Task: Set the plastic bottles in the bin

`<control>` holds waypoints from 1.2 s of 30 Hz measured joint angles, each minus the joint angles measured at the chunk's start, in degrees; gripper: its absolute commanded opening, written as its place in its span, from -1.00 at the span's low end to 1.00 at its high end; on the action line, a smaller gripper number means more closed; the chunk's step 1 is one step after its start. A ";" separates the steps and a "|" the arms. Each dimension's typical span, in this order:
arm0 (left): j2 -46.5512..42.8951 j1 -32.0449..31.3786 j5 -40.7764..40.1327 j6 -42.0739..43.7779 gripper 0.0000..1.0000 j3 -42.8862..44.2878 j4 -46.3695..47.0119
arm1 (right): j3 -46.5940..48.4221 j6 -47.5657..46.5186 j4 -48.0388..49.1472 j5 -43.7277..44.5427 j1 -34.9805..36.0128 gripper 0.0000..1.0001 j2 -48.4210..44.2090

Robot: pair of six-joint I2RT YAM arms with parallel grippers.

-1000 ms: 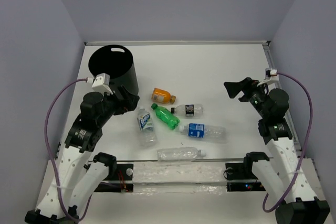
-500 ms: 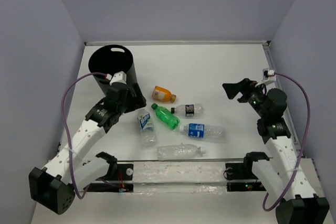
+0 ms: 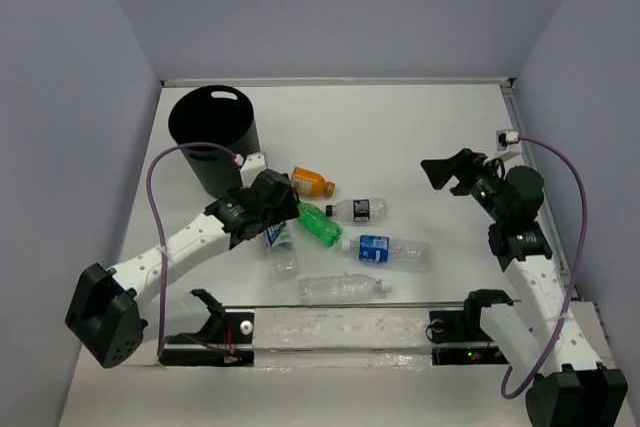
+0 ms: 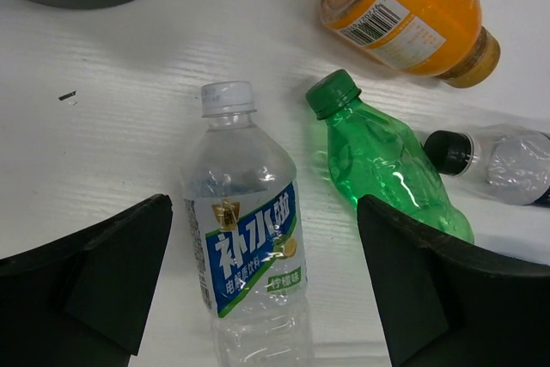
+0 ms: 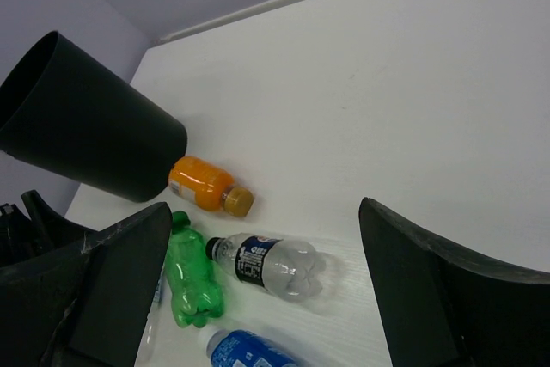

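Left tool (image 4: 266, 272) and right tool (image 5: 266, 290) both apart, empty; six plastic bottles (image 3: 320, 224) on table (image 3: 420, 127), one bin (image 3: 218, 159).

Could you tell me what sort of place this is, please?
Likely a robotics lab test cell: plain lilac walls box in a white tabletop holding small plastic bottles and a black cylindrical plastic bin.

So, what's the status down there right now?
Left gripper open over white-blue-label bottle. Right gripper open, empty. Green bottle close beside the target, near one finger.
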 measured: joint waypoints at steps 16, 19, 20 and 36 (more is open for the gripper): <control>9.73 -1.31 -4.70 -3.54 0.44 -4.72 4.17 | 0.00 0.00 0.04 -1.18 0.00 0.90 0.96; 9.88 -1.33 -5.33 -3.72 0.15 -4.74 4.81 | 0.00 0.00 0.02 -1.22 0.00 0.90 1.33; 9.79 -1.33 -5.55 -3.74 0.10 -4.74 4.98 | 0.00 0.00 0.02 -1.25 0.00 0.90 1.42; -11.78 -1.36 -9.84 4.44 -0.14 22.10 -6.78 | 0.00 0.00 0.04 -2.19 0.00 0.90 1.40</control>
